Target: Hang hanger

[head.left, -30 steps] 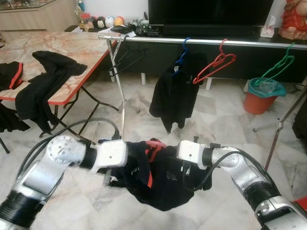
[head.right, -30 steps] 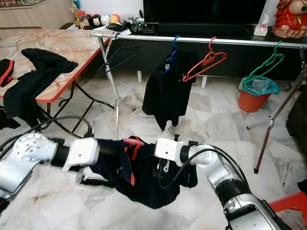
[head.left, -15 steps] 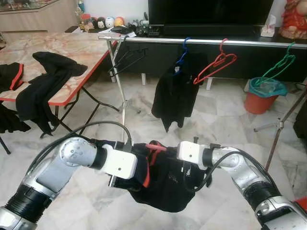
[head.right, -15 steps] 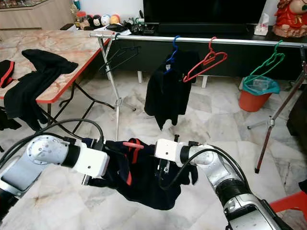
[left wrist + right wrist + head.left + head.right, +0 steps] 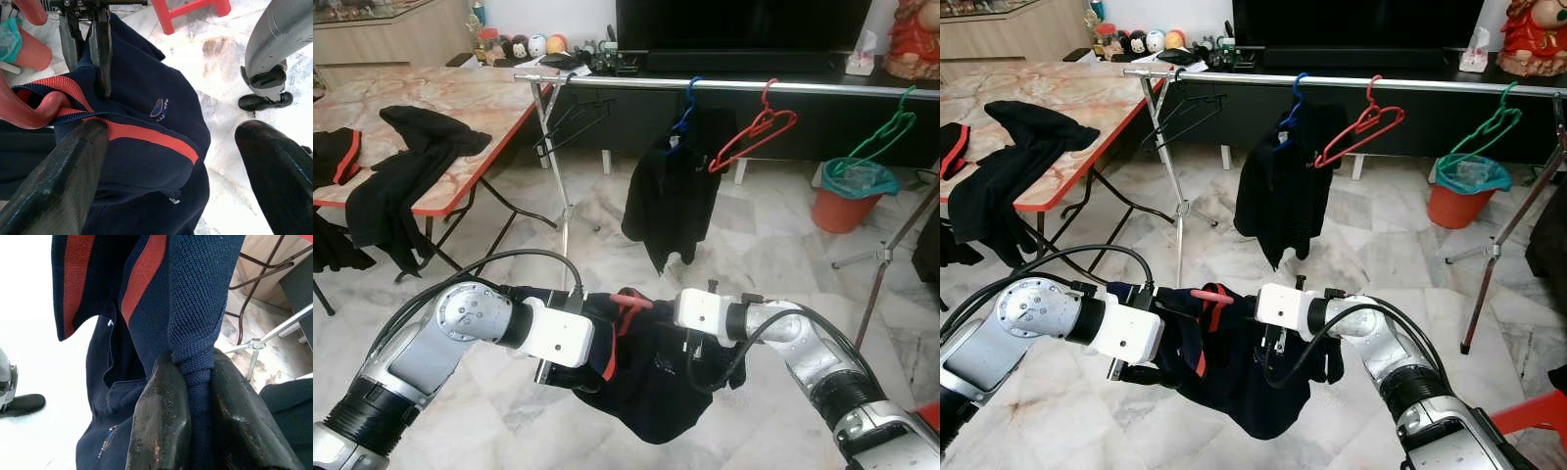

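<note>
A shirt [image 5: 656, 382] hangs between the two arms at six o'clock, low in front. A clothes rail [image 5: 734, 85] runs across at twelve o'clock, behind the shirt, with a hung garment [image 5: 668, 196] under its middle. A table [image 5: 440, 108] stands at ten o'clock with clothes [image 5: 396, 186] draped over its near edge. A bucket [image 5: 850, 201] sits at two o'clock, beyond the rail.

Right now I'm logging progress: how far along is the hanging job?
Done: one dark garment already hangs on the rail. In hand: the right end effector pinches the navy shirt; the left end effector is open beside its red hanger. Left: hooking it on the rail.
</note>
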Robot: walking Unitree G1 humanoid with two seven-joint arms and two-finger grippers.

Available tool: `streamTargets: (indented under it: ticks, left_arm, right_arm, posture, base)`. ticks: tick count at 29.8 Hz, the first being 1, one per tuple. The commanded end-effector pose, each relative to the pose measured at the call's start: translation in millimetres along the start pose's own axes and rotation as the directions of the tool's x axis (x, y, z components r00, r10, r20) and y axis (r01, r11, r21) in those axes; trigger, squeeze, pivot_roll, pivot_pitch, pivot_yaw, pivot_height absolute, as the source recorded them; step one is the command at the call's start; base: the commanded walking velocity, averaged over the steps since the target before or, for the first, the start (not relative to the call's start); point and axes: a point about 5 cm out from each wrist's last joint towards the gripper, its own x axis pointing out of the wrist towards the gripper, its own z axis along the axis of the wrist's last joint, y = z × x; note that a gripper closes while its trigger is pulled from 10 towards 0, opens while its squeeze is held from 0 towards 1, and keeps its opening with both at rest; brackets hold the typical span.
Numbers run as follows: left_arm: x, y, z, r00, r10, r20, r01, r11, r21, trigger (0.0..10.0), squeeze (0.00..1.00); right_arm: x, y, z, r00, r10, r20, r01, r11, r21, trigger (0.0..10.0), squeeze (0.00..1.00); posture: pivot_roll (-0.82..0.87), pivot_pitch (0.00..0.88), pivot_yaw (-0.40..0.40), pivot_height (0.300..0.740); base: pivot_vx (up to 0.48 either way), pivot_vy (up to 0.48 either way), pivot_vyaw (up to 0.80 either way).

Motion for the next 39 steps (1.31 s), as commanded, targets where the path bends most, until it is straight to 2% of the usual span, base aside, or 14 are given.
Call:
streamTargets:
  ticks: [1,12,13,14,15,16,17,25,27,29,32,39]
  left_arm:
    - [-1.2,-0.7,-1,1.000,-0.012,-0.013,0.012,1.000,0.010,10.0,0.00]
    - [-1.2,-0.7,-1,1.000,-0.012,-0.013,0.012,1.000,0.010,10.0,0.00]
    - [-1.0,-2.6,-5,0.999,-0.019,-0.030,0.020,0.999,0.031,10.0,0.00]
    - [-15.4,-1.1,-13,0.999,0.031,-0.025,-0.034,0.994,-0.108,10.0,0.00]
    - [-26.0,-0.9,-18,0.997,0.069,-0.017,-0.071,0.974,-0.216,10.0,0.00]
    - [-33.0,-1.1,-21,0.996,0.092,-0.009,-0.091,0.954,-0.287,10.0,0.00]
    - [-36.4,-1.3,-22,0.995,0.103,-0.003,-0.098,0.941,-0.324,10.0,0.00]
    - [-38.9,3.2,-21,0.991,0.130,-0.004,-0.124,0.935,-0.332,10.0,0.00]
    - [-40.2,5.7,-21,0.988,0.157,-0.001,-0.147,0.922,-0.358,10.0,0.00]
    - [-36.3,12.2,-25,0.974,0.227,0.011,-0.204,0.895,-0.397,10.0,0.00]
    - [-28.6,15.1,-25,0.968,0.251,0.021,-0.220,0.881,-0.418,10.0,0.00]
    - [-6.3,14.3,-16,0.973,0.214,0.088,-0.158,0.891,-0.425,10.0,0.00]
  right_arm:
    - [0.8,-9.6,11,0.998,-0.033,0.044,0.034,0.999,-0.023,0.0,0.00]
    - [0.8,-9.6,11,0.998,-0.033,0.044,0.034,0.999,-0.023,0.0,0.00]
    - [0.3,-9.7,11,0.998,-0.033,0.044,0.034,0.999,-0.022,0.0,0.00]
    - [1.1,-9.7,10,0.999,-0.038,0.035,0.039,0.999,-0.022,0.0,0.00]
    - [1.6,-9.8,9,0.999,-0.043,0.027,0.043,0.999,-0.021,0.0,0.00]
    - [2.0,-9.8,8,0.999,-0.046,0.022,0.046,0.999,-0.020,0.0,0.00]
    - [1.8,-9.8,7,0.999,-0.048,0.017,0.049,0.999,-0.020,0.0,0.00]
    - [-0.5,-10.1,3,0.998,-0.061,-0.001,0.061,0.998,-0.012,0.0,0.00]
    - [0.0,-10.0,3,0.998,-0.061,0.002,0.061,0.998,-0.012,0.0,0.00]
    - [2.6,-9.0,6,0.998,-0.053,0.018,0.053,0.998,-0.016,0.0,0.00]
    - [3.8,-8.5,8,0.998,-0.051,0.024,0.051,0.999,-0.018,0.0,0.00]
    - [3.6,-6.9,9,0.999,-0.042,0.033,0.043,0.999,-0.021,0.0,0.00]
  posture:
    - [0.08,0.000,0.075,0.740]
    - [0.08,0.000,0.075,0.740]
    - [0.08,0.000,0.078,0.740]
    - [0.09,0.000,0.073,0.740]
    - [0.09,0.000,0.073,0.740]
    - [0.09,0.000,0.073,0.740]
    - [0.09,0.000,0.073,0.740]
    - [0.09,0.000,0.073,0.740]
    - [0.10,0.000,0.073,0.740]
    - [0.10,0.000,0.073,0.740]
    - [0.10,0.000,0.074,0.740]
    - [0.09,0.000,0.077,0.740]
  base:
    - [0.000,0.000,0.00]
    - [0.000,0.000,0.00]
    - [0.000,0.000,0.00]
    - [0.000,0.000,0.00]
    - [0.000,0.000,0.00]
    - [0.000,0.000,0.00]
    - [0.000,0.000,0.00]
    - [0.000,0.000,0.00]
    - [0.000,0.000,0.00]
    - [0.000,0.000,0.00]
    - [0.000,0.000,0.00]
    - [0.000,0.000,0.00]
